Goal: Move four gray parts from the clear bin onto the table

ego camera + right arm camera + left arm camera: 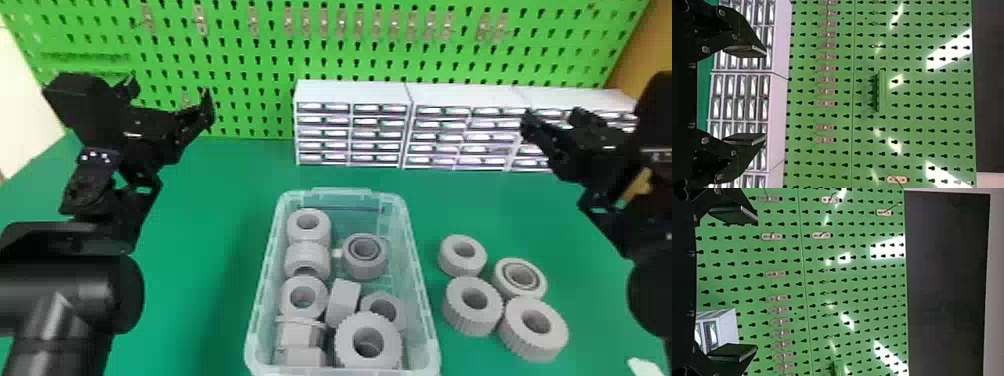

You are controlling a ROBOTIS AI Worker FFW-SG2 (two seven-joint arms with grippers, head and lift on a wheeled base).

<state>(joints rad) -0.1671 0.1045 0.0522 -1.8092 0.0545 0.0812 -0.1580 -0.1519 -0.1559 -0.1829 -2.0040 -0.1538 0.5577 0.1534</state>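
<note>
Apparently done: four gray parts [462, 320] sit on the table [210, 280], the full count asked for.
They lie close together just to the right of the clear bin [342, 193], while other parts [367, 267] remain inside it, which the task does not seem to need moved. The left gripper [756, 284] is up off the table with its fingers spread wide and nothing between them; the right gripper [765, 95], also raised, has its fingers well apart and holds nothing. No further transfer looks needed, so leaving the rest in the bin should do.
</note>
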